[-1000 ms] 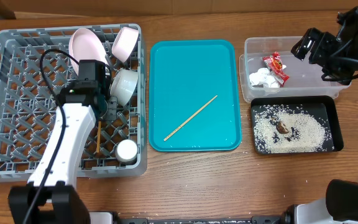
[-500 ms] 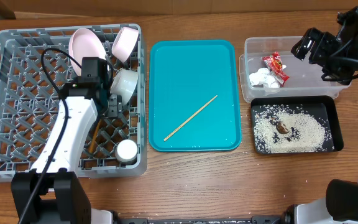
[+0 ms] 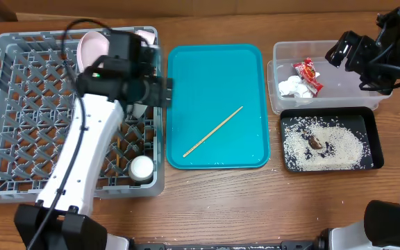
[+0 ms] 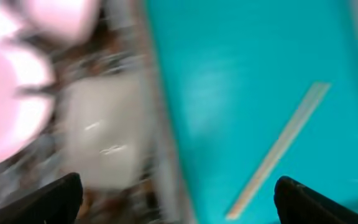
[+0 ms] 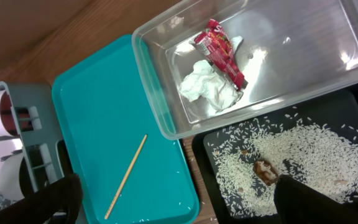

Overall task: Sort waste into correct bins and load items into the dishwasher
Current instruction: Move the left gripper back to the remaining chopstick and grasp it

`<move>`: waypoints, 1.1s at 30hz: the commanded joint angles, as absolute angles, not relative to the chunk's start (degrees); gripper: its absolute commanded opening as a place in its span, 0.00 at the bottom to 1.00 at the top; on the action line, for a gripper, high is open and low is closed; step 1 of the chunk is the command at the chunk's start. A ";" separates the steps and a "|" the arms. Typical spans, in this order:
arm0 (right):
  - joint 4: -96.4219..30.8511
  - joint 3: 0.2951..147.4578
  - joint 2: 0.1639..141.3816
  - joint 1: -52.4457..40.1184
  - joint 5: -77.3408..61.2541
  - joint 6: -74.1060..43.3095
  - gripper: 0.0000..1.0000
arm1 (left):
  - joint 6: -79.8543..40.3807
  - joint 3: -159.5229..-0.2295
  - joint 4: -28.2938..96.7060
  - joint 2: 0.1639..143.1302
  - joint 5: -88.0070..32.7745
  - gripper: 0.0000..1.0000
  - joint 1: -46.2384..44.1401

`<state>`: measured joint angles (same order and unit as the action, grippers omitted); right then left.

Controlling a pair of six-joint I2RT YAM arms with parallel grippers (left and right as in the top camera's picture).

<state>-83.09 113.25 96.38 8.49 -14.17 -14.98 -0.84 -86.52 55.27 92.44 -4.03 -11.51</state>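
My left gripper (image 3: pixel 164 92) hangs open and empty over the right rim of the grey dishwasher rack (image 3: pixel 19 104), beside the teal tray (image 3: pixel 214 76). One chopstick (image 3: pixel 214 130) lies slanted on that tray; the blurred left wrist view shows the chopstick (image 4: pixel 278 149) ahead between the fingers. In the rack are the pink plate (image 3: pixel 89 45), the white cup (image 3: pixel 142 168) and another chopstick (image 3: pixel 119 149). The grey-white bowl (image 4: pixel 101 140) is partly hidden by the left gripper in the overhead view. My right gripper (image 3: pixel 349 48) is open above the clear tub (image 3: pixel 339 47), which holds the wrapper (image 3: pixel 307 75) and tissue (image 3: pixel 292 86).
The black tray (image 3: pixel 375 139) in front of the tub holds the rice (image 3: pixel 325 146) and the brown scrap (image 3: pixel 316 142). The left arm crosses the rack's right half. A few rice grains lie on the teal tray's near edge (image 5: pixel 166 208).
The left gripper opened and let go of a chopstick in the rack. It then swung back and right to the rack's rim by the teal tray. The right arm has not moved.
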 commanded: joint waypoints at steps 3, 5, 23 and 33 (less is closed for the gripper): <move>-82.81 114.39 95.48 8.32 -14.15 -14.96 1.00 | 6.87 -87.02 55.68 96.92 -13.93 0.94 -18.00; -82.83 114.39 95.48 8.32 -14.15 -14.96 1.00 | 8.51 -87.02 56.51 99.66 -11.44 0.87 -20.21; -82.81 114.39 95.48 8.32 -14.15 -14.96 1.00 | 16.36 -86.94 56.47 116.90 -5.10 0.56 -28.64; -82.81 114.39 95.48 8.32 -14.15 -14.96 1.00 | 16.34 -86.06 53.69 116.92 -5.04 0.54 -29.50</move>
<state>-83.13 113.25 96.38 8.47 -14.17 -14.98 15.22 -86.52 54.00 115.81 -5.34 -28.56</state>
